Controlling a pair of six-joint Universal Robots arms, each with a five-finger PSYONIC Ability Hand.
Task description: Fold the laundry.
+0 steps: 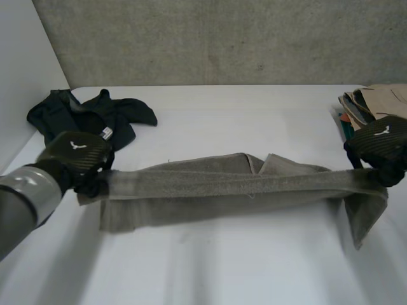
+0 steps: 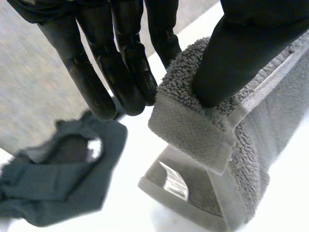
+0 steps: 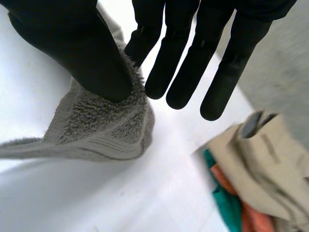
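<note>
A grey towel [image 1: 235, 181] is stretched lengthwise between my two hands, its top edge lifted and its lower part sagging onto the white table [image 1: 210, 260]. My left hand [image 1: 76, 155] holds the towel's left end. In the left wrist view, the thumb [image 2: 241, 53] pinches the towel's corner [image 2: 193, 130] against a finger while the other fingers [image 2: 120, 72] stay straight. My right hand [image 1: 381, 143] holds the right end. There the thumb [image 3: 72, 43] presses the towel corner [image 3: 101, 125] against a finger, and a flap hangs below that hand.
A dark garment [image 1: 89, 114] lies crumpled at the back left, close behind my left hand [image 2: 53, 183]. A pile of beige, green and orange clothes [image 1: 375, 101] sits at the back right beside my right hand [image 3: 260, 164]. A concrete wall stands behind the table.
</note>
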